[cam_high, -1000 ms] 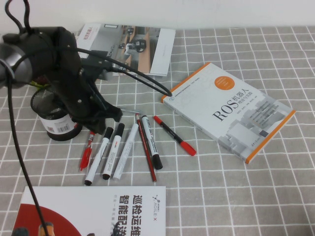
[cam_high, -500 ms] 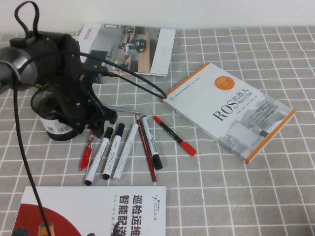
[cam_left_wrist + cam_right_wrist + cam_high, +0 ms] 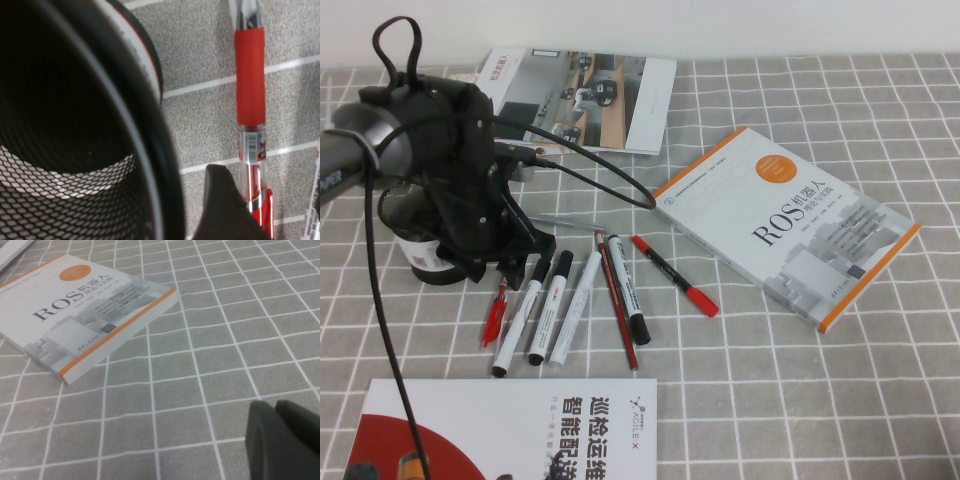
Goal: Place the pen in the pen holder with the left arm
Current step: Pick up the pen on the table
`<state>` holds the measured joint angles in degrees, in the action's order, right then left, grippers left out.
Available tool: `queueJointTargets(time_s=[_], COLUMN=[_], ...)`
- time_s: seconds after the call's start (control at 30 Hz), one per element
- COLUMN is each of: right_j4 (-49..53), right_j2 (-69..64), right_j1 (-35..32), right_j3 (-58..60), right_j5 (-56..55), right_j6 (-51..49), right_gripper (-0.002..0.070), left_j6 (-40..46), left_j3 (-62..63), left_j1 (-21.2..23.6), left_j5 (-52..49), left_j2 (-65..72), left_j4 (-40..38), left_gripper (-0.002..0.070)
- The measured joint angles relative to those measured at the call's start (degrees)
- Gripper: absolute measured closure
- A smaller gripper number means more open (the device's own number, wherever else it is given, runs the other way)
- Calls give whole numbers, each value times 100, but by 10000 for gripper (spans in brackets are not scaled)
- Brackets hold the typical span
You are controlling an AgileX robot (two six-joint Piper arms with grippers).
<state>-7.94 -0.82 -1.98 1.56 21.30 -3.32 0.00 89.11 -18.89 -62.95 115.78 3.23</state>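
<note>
The white and orange book (image 3: 788,222) on the bench carries "ROS" in large dark letters, followed by the Chinese characters "机器人"; the same title shows in the right wrist view. The white booklet (image 3: 520,430) at the near edge bears "AGILE X" above large Chinese characters. Print on the magazine (image 3: 582,95) and the markers is too small to read.

Table is viewed from above, robot's side. Pen holder (image 3: 75,125) and red pen (image 3: 250,100) are framed very close by left wrist; ROS book (image 3: 85,310) is shared by right wrist and high view.
</note>
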Motion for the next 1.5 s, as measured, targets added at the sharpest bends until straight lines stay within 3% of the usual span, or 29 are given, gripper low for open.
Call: queueJointTargets(time_s=[0.47, 0.9, 1.27, 1.5], right_j4=[0, 0, 0, 0], right_j2=[0, 0, 0, 0], right_j1=[0, 0, 0, 0], right_j3=[0, 0, 0, 0], right_j5=[0, 0, 0, 0], right_j6=[0, 0, 0, 0], right_gripper=[692, 691, 691, 691], left_j6=[-43, 192, 489, 543], left_j3=[99, 1314, 983, 174], left_j1=[-9, -9, -735, -907], left_j5=[-99, -691, -709, -720], left_j2=[22, -117, -263, -617], left_j4=[35, -476, -694, -65], left_gripper=[328, 333, 410, 413])
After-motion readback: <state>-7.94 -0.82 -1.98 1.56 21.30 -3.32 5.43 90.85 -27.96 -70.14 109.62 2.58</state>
